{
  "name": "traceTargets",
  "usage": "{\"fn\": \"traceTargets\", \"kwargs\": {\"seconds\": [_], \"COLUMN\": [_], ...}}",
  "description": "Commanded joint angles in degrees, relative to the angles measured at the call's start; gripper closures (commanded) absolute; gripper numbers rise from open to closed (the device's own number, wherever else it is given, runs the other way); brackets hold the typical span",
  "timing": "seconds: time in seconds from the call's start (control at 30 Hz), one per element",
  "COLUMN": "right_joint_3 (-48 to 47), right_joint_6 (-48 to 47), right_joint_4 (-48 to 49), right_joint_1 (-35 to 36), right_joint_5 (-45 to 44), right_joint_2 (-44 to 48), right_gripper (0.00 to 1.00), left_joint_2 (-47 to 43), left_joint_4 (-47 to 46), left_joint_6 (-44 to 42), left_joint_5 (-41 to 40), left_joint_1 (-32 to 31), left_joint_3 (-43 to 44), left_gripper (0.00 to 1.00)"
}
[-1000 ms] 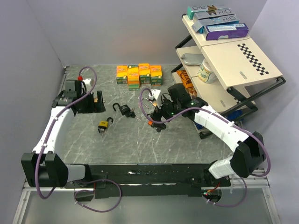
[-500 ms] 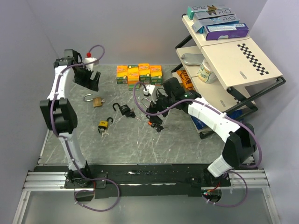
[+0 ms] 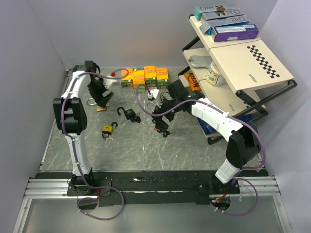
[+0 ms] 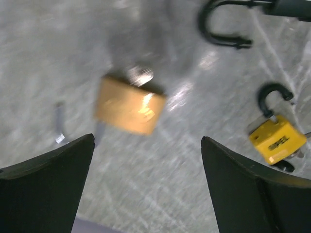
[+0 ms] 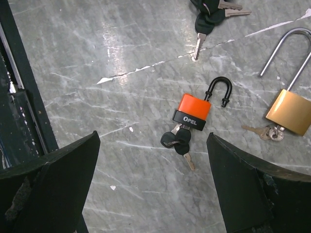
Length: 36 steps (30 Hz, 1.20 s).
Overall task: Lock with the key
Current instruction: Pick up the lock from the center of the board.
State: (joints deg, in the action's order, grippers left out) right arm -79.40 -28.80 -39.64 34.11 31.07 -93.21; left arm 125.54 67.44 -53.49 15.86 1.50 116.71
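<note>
An orange padlock (image 5: 192,112) with an open black shackle lies on the marble table, its black-headed keys (image 5: 179,141) in the lock; it also shows in the top view (image 3: 158,127). My right gripper (image 5: 153,184) hovers open above it, seen in the top view (image 3: 163,110). A brass padlock with a long silver shackle (image 5: 290,111) lies behind it. My left gripper (image 4: 148,194) is open above a second brass padlock (image 4: 129,104), seen in the top view (image 3: 101,108). A yellow padlock (image 4: 278,141) and a black padlock (image 3: 129,114) both lie open.
Orange and yellow boxes (image 3: 145,76) stand in a row at the back. A shelf rack (image 3: 233,73) with boxes and a cup stands at the right. Grey walls close the left and back. More black keys (image 5: 206,14) lie beyond the orange padlock.
My left arm has swung from the far left wall to above the left brass padlock. My right gripper has shifted slightly back and left. The padlocks have not moved.
</note>
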Motion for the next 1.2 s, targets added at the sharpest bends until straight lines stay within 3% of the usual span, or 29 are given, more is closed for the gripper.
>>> {"fn": "traceTargets", "kwargs": {"seconds": [0.0,0.13,0.2,0.37,0.53,0.6,0.77,1.07,1.17], "right_joint_3": [-3.13,-3.05,-3.48,-4.36,-3.57,-3.22,-2.52,-4.72,-4.45], "right_joint_6": [-0.38,-0.38,-0.03,0.49,0.23,0.32,0.41,-0.12,-0.38], "right_joint_4": [-0.62,-0.62,-0.88,-1.32,-1.49,-1.5,-1.67,-3.69,-4.04], "right_joint_1": [-0.97,-1.24,-1.24,-1.32,-1.68,-1.76,-1.68,-1.94,-1.94], "right_joint_5": [1.8,2.85,3.55,3.91,3.47,3.47,4.0,3.38,2.86], "right_joint_2": [-1.27,-1.89,-2.59,-3.38,-2.5,-2.15,-2.15,-2.86,-2.59], "right_gripper": [0.0,0.0,0.0,0.0,0.0,0.0,0.0,0.0,0.0], "left_joint_2": [-3.88,-0.3,3.03,0.41,7.0,7.27,1.47,8.32,7.8], "left_joint_4": [-5.11,-5.48,2.3,-6.09,7.32,8.06,0.68,-0.65,-2.57], "left_joint_6": [-2.41,4.77,5.08,-1.94,-10.91,-12.06,-18.57,-15.41,-16.47], "left_joint_5": [-1.62,0.84,3.72,3.13,2.95,3.83,1.2,-0.39,-0.91], "left_joint_1": [-3.51,-6.06,-9.39,-8.62,-2.56,-0.2,1.05,1.32,1.14], "left_joint_3": [-8.23,-1.86,6.76,0.03,6.94,8.19,-3.92,1.59,-0.94], "left_gripper": [0.04,0.04,0.04,0.04,0.04,0.04,0.04,0.04,0.03]}}
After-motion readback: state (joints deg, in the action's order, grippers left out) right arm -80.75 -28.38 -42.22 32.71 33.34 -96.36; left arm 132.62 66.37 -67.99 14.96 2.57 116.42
